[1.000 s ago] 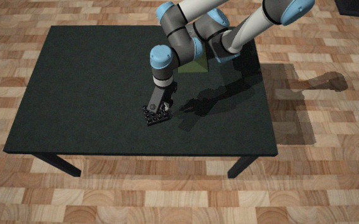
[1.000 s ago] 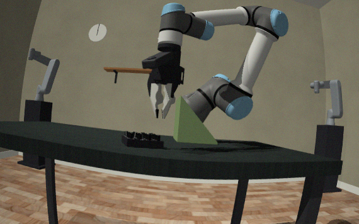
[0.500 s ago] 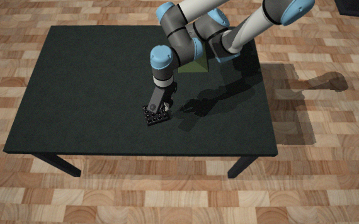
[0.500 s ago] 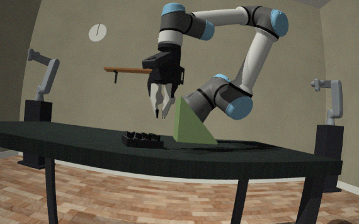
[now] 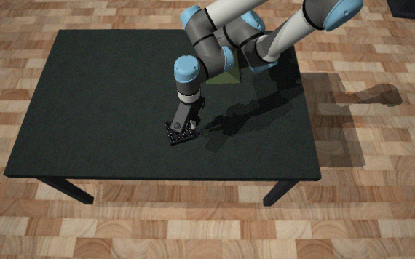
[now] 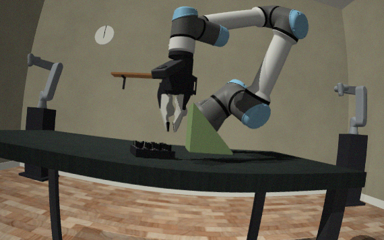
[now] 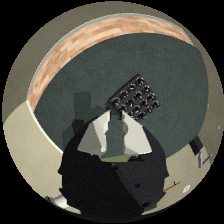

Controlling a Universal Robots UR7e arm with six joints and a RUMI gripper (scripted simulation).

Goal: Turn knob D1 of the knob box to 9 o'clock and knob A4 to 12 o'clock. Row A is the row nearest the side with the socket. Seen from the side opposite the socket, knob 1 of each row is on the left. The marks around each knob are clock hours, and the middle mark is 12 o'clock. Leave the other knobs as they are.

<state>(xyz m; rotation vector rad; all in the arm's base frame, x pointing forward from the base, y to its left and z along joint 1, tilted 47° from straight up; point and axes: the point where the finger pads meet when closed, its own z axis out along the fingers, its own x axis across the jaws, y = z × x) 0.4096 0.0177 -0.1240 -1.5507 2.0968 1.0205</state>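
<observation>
The knob box [image 5: 180,134] is a small black block with a grid of dark knobs, lying on the dark table near its middle front. It also shows in the exterior view [image 6: 152,150] and in the wrist view [image 7: 135,97]. My gripper [image 6: 171,129] hangs well above the box, pointing down, with nothing between its fingers. The fingers are nearly together. In the overhead view the gripper [image 5: 185,125] covers the box's far part. The knob pointers are too small to read.
A green wedge [image 6: 203,133] stands on the table just behind the box, close to the arm's lower links. Two small grey arms on black pedestals [image 6: 40,121] [image 6: 352,148] stand at the table's ends. A wooden shelf [image 6: 131,75] hangs on the wall.
</observation>
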